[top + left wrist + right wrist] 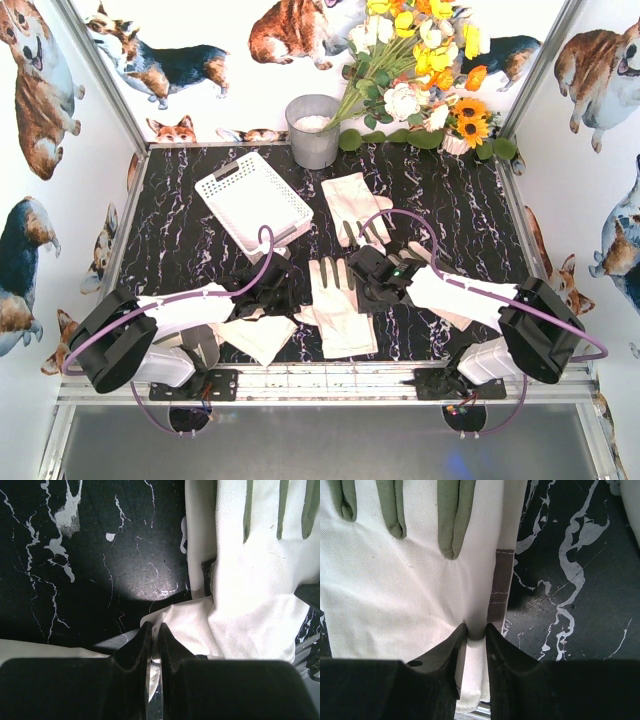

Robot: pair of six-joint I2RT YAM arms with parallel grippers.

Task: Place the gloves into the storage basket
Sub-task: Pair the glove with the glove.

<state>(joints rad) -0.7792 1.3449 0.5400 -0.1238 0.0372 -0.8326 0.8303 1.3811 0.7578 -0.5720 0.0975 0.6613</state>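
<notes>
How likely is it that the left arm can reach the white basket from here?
Probably yes. The storage basket lies just beyond the left gripper, with only bare table between. Its jaws look shut on the edge of a glove, which would come along.

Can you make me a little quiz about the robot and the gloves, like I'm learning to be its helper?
1. True or false: the storage basket already has a glove in it.
2. What are the right gripper's fingers pinching? A) a spoon B) the edge of a glove C) a cup
3. Fill the gap: the grey ___ stands at the back of the table, beside the flowers.
Key: 1 false, the basket is empty. 2 B. 3 bucket.
</notes>
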